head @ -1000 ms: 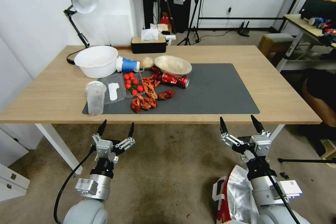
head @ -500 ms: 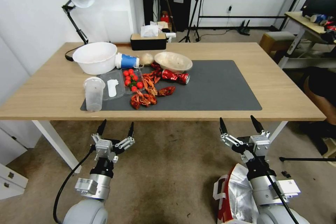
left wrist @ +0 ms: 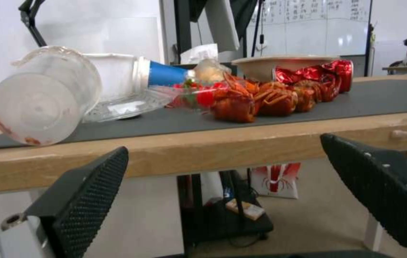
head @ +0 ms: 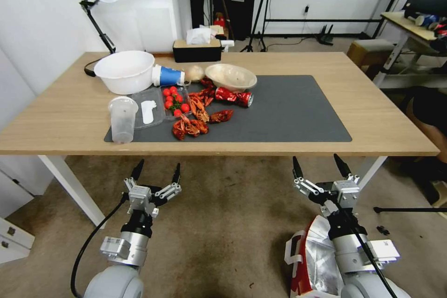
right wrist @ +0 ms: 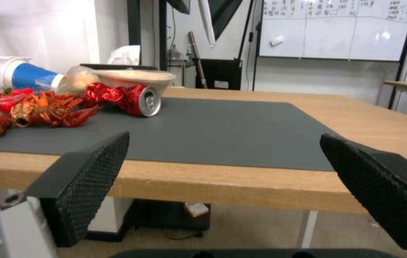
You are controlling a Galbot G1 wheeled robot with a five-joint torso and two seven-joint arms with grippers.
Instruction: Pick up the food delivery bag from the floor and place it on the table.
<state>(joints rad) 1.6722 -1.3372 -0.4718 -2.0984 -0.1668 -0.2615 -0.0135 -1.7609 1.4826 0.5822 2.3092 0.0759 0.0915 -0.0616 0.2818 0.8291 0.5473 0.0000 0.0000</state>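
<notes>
The food delivery bag (head: 313, 260) stands on the floor (head: 223, 223) at the near right, partly hidden beneath the right arm, its foil lining facing up. The right gripper (head: 321, 170) and left gripper (head: 156, 172) both hover just short of the table's (head: 372, 116) near edge, fingers spread wide, holding and touching nothing. Bare carpet lies between the arms, and the right half of the dark grey mat (head: 288, 111) has open room, with crayfish (head: 198, 121) and bowls crowding its left.
</notes>
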